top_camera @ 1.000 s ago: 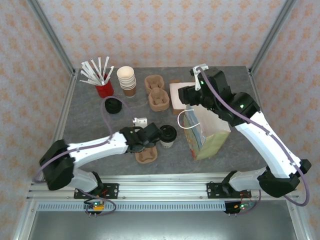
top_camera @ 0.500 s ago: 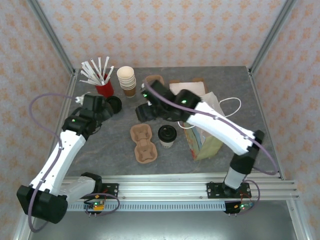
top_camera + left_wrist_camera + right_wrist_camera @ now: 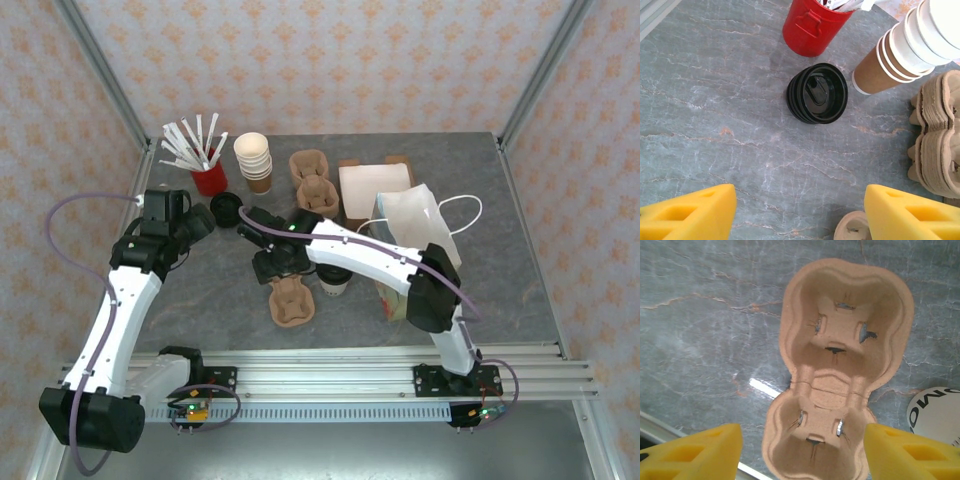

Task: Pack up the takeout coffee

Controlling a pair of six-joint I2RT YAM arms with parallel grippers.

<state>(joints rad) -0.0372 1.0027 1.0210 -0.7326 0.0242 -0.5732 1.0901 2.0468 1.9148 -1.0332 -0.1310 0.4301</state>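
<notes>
Toward the near edge of the table (image 3: pixel 180 290), about midway along it, the takeout coffee (image 3: pixel 334 285) stands upright with its black lid on, partly hidden under the right arm. It sits just beside a loose cardboard cup carrier (image 3: pixel 840 370) and near the paper bag (image 3: pixel 420 255), so packing looks barely begun: the cup is in neither the carrier nor the bag. The right gripper (image 3: pixel 800 450) hangs above the carrier with its yellow fingers (image 3: pixel 695 450) spread wide and nothing between them. The step in hand seems to be dealing with that carrier. Next, I judge, the arm must either drop to pinch a carrier wall or shift toward the cup and close around its body below the lid. The right arm stretches low and long from its base, crossing leftward over the cup. The left arm reaches toward the far left corner, and the left gripper (image 3: pixel 800 212), open and empty, looks down on a stack of black lids (image 3: pixel 817 93) beside the red holder (image 3: pixel 812 25).
</notes>
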